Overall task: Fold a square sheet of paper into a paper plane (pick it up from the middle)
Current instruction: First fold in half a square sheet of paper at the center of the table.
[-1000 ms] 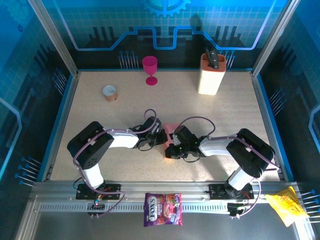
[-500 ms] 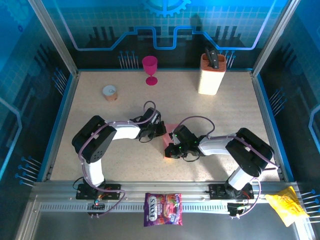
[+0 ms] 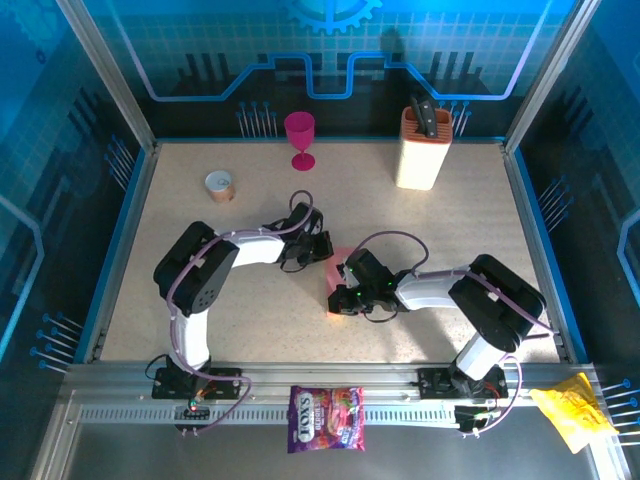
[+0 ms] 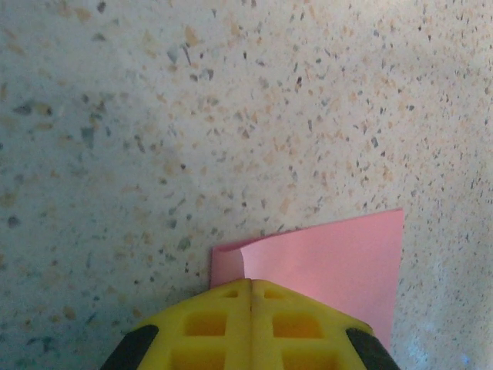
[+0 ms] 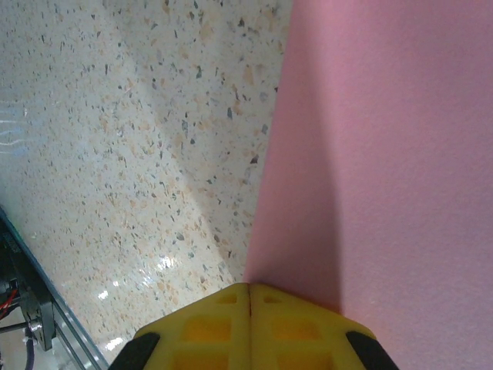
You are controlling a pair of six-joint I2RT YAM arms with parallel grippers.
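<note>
Both tools cover most of the paper [image 3: 340,268] in the top view, so I can't make out its full outline. A pink strip shows at mid-frame on the bench [image 3: 440,230], running roughly top to bottom. The left tool [image 3: 320,250] sits at the strip's upper end and the right tool [image 3: 343,298] at its lower end. Both have their jaws pressed together over the paper; I cannot tell whether any is nipped. In the left wrist view a sharp corner points upper right and the left corner curls up
</note>
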